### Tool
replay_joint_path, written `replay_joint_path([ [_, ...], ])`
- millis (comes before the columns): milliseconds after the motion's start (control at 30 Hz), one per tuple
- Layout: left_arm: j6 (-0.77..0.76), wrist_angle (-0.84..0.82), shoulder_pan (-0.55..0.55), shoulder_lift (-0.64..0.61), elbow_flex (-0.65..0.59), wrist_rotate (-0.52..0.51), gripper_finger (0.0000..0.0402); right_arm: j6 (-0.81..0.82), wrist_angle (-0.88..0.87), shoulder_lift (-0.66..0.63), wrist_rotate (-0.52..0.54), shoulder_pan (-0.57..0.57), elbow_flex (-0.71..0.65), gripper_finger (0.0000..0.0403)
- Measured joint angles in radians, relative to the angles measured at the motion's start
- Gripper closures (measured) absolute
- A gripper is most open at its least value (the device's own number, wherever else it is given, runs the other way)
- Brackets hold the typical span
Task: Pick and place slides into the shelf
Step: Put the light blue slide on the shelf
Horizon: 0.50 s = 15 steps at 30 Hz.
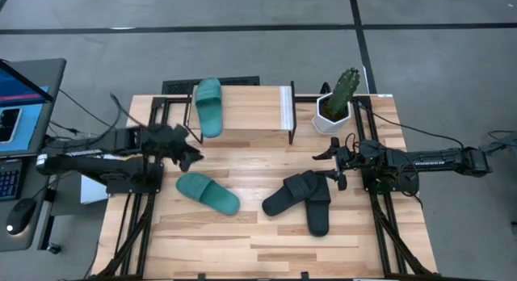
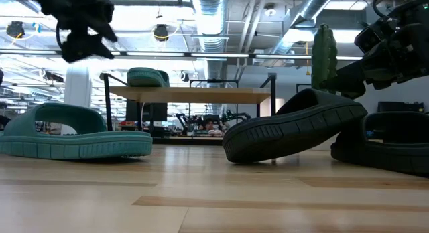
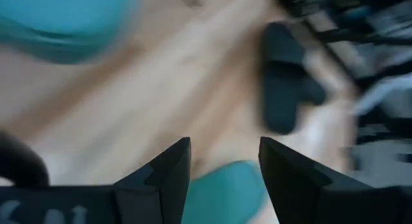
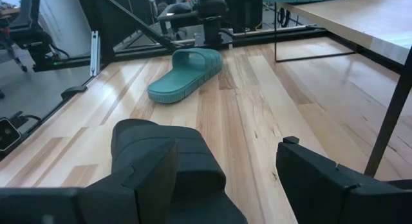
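Overhead, the wooden tabletop (image 1: 242,241) shows pale butcher-block planks with a satin sheen. At its 12 o'clock edge stands the shelf (image 1: 250,107), a low rack of light wood board with a white edge strip on thin black metal legs. One teal slide (image 1: 209,106), smooth moulded rubber with a wide arched strap, lies on the shelf's left end. A second teal slide (image 1: 207,192) rests on the table at about 8 o'clock from centre, its ribbed sole edge visible in the low view. The black slides (image 1: 300,199), matte rubber, lie together at 4 o'clock, one propped across the other. A spiny green cactus (image 1: 346,87) in a faceted white pot (image 1: 331,117) stands at 2 o'clock, beside the shelf.

The left gripper (image 1: 187,152) hovers above the table at 9 o'clock, between shelf and second teal slide, fingers parted and empty. The right gripper (image 1: 329,160) hovers just beyond the black slides, at 3 o'clock, jaws spread, grasping nothing.
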Motion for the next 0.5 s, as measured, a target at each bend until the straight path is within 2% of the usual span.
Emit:
replay_joint_path([
  [133,-0.111,0.322,-0.16,-0.002,-0.123,-0.015,0.0231,0.0,0.0,0.0,0.0,0.0,0.0,0.0154],
  [233,-0.16,0.494,-0.29,0.035,-0.176,-0.099,0.0231,0.0,0.0,0.0,0.0,0.0,0.0,0.0154],
  [500,-0.259,0.606,-0.574,0.197,-0.186,-0.458,0.0231,0.0,0.0,0.0,0.0,0.0,0.0,0.0154],
])
